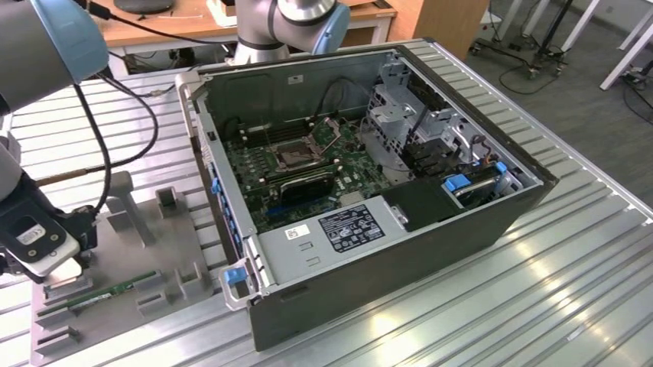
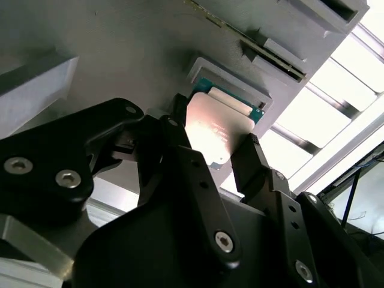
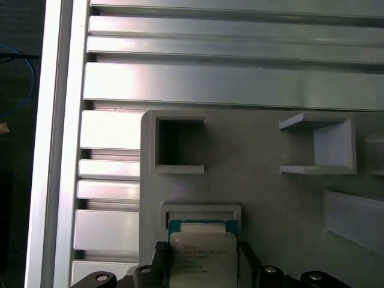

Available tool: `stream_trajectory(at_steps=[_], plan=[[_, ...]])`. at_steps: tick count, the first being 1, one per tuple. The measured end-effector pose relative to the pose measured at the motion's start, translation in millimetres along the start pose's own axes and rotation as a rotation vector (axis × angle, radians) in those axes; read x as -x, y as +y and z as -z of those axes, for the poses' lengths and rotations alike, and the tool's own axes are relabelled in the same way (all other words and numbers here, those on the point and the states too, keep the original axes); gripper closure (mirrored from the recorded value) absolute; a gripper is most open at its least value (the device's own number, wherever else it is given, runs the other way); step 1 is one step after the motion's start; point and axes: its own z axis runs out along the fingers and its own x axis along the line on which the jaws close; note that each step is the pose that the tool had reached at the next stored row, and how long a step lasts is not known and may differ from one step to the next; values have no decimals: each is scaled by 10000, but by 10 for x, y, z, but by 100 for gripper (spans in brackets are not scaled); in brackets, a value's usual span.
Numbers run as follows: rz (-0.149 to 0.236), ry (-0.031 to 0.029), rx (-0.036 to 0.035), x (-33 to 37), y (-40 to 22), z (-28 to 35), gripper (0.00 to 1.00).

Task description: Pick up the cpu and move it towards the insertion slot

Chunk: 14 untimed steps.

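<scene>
The cpu (image 2: 217, 127) is a flat silvery square with a thin green rim, and it sits at a small raised nest on the grey fixture plate (image 3: 264, 198). In both wrist views my gripper (image 2: 213, 137) has a black finger against each of two opposite edges of the cpu (image 3: 201, 264), so it is shut on the chip. In the exterior view the gripper (image 1: 60, 269) hangs low over the fixture plate's left edge at the exterior view's left. The insertion slot (image 1: 294, 159), a square socket with a silver frame, lies on the green board inside the open computer case, well to the right of the gripper.
The open computer case (image 1: 408, 252) lies on a ribbed aluminium table (image 1: 571, 290). On the fixture plate (image 1: 153, 237) stand several grey upright blocks (image 1: 131, 210) and a green memory stick (image 1: 107, 293). A black cable (image 1: 102, 145) loops beside the arm. An empty square pocket (image 3: 179, 144) lies beyond the cpu.
</scene>
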Motion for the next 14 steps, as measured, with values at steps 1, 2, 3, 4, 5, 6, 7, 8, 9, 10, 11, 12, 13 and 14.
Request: stream_trajectory(at_steps=[1,2,3,4,5,6,7,8,9,10,11,12,13,14], plan=[[0,-1,0,0,2,36,46],[0,0,-1,0,3,73,46],[0,0,0,0,5,111,46],[0,0,0,0,6,148,46],[1,-1,0,0,8,187,46],[1,0,0,0,10,226,46],[1,0,0,0,11,264,46],[0,1,-1,0,12,294,46],[0,0,0,0,13,315,46],[0,0,0,0,14,328,46],[0,-1,1,0,14,333,46],[0,-2,1,0,14,332,46],[0,-3,2,0,14,332,46],[0,-2,1,0,14,332,46]])
